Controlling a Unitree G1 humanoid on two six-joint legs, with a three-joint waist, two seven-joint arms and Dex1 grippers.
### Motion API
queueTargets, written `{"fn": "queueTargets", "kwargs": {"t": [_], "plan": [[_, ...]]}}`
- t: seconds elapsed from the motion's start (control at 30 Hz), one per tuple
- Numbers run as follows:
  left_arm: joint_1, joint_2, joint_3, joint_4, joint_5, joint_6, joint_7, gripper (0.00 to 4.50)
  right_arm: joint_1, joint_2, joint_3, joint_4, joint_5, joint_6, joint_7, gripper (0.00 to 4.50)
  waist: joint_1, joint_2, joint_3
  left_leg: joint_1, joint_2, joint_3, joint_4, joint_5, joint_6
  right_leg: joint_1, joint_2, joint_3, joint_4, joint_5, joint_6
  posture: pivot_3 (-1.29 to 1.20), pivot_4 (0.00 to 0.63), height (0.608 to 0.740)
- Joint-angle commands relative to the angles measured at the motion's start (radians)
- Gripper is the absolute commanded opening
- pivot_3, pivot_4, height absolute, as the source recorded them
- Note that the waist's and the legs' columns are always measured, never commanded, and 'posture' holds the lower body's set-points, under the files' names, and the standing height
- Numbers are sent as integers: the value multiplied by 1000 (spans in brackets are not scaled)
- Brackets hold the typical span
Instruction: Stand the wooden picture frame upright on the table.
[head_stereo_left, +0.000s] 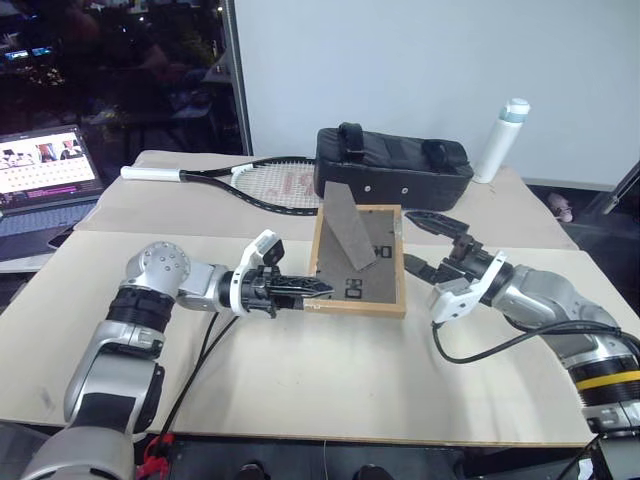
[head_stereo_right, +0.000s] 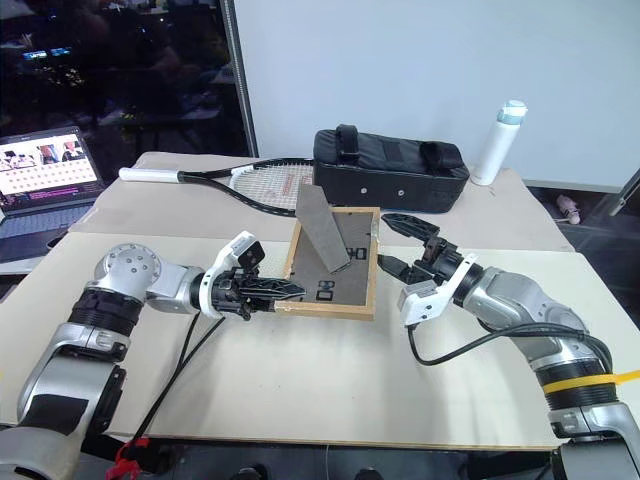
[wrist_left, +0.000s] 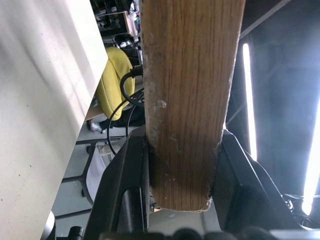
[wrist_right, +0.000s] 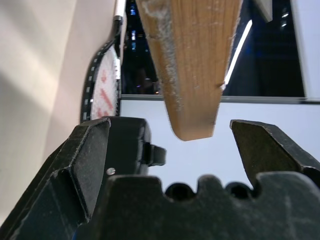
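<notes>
Pale wall (head_stereo_left: 430, 60) behind, dark room (head_stereo_left: 110, 60) beyond, left.

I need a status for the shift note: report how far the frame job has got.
Done: the stand is folded out from the back. In hand: the left gripper is shut on the frame at its edge; the right gripper waits open at the opposite edge. Left: the frame isn't yet upright on the table.

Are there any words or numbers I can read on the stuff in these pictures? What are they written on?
None can be read for sure.
Wooden picture frame: black label marks on the grey backboard, too small to read.
Tennis racket: red marking on the strings, too blurred to read.
Laptop: pictures and lines on the screen, too small to read.
Black bag and white bottle: no writing visible.
</notes>
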Motion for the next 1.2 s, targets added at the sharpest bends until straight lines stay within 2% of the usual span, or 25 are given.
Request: {"fn": "queueTargets", "kwargs": {"t": [0.03,0.23,0.33,0.43,0.53,0.57,0.7,0.77,0.83,0.97,1.03,1.07,1.13,1.2], "plan": [[-36,3,20,-11,-66,3,-1,1120,-26,4,-2,-8,5,-22,-31,4469,-1,0,0,0,0,0,0,0,0,0,0,0,0,0,0,0,150,715],[-19,35,-41,-50,-90,3,-5,1120,-37,12,20,-1,-4,-38,-44,4469,0,0,0,0,0,-1,0,0,0,0,0,0,0,1,-1,0,150,715],[-19,38,-46,-58,-88,3,-8,1120,-45,12,33,14,6,-48,-34,3790,-1,0,0,0,0,-1,0,0,0,1,0,0,0,1,-2,0,150,715],[-12,37,-25,-83,-61,3,-10,1120,-48,6,39,22,17,-57,-32,2686,0,0,0,0,0,-1,0,0,0,1,0,-1,1,1,-2,0,150,715],[4,26,32,-95,-24,-3,-6,1120,-45,0,38,26,20,-65,-33,1814,0,0,0,0,0,-1,0,0,0,1,0,-1,0,1,-2,0,150,715],[14,26,43,-105,-5,-5,-8,1120,-44,-1,38,26,20,-66,-33,1363,0,0,0,0,0,-2,0,0,0,1,0,-1,0,1,-3,0,150,715],[50,24,102,-151,47,-46,-7,1120,-40,-6,35,22,28,-72,-28,1275,-2,0,0,0,0,-2,0,0,0,1,0,-1,1,2,-3,0,150,715],[49,18,147,-128,74,-71,19,2133,-37,-5,37,29,62,-60,-2,1275,-1,0,0,0,0,-2,0,0,0,1,0,-2,1,2,-3,0,150,715],[49,20,194,-125,100,-93,41,2810,-32,-1,43,39,115,-48,37,1244,-1,0,0,0,0,-3,1,1,-1,2,0,-3,1,2,-4,0,150,715],[124,58,287,-306,195,-291,51,4381,-30,10,52,52,197,-19,112,1241,-3,0,0,0,-1,-4,1,1,-1,3,0,-3,1,3,-5,0,150,715],[168,83,331,-398,239,-397,29,4500,-33,32,62,67,298,42,192,1241,-3,0,0,0,0,-4,0,1,-2,3,0,-3,1,3,-5,0,150,715],[196,103,351,-451,249,-447,-13,4500,-25,64,64,57,445,156,295,1241,-5,0,0,1,0,-5,0,2,-2,3,0,-3,1,3,-6,0,150,715],[242,144,368,-521,259,-503,-94,4500,-11,132,50,3,711,477,469,1240,-10,0,0,1,0,-5,0,2,-3,4,0,-4,1,3,-6,0,150,715],[258,158,368,-536,281,-518,-85,4500,-15,177,28,-66,894,798,546,1238,-11,0,0,1,0,-8,0,2,-3,7,0,-7,1,3,-6,0,150,715]]}}
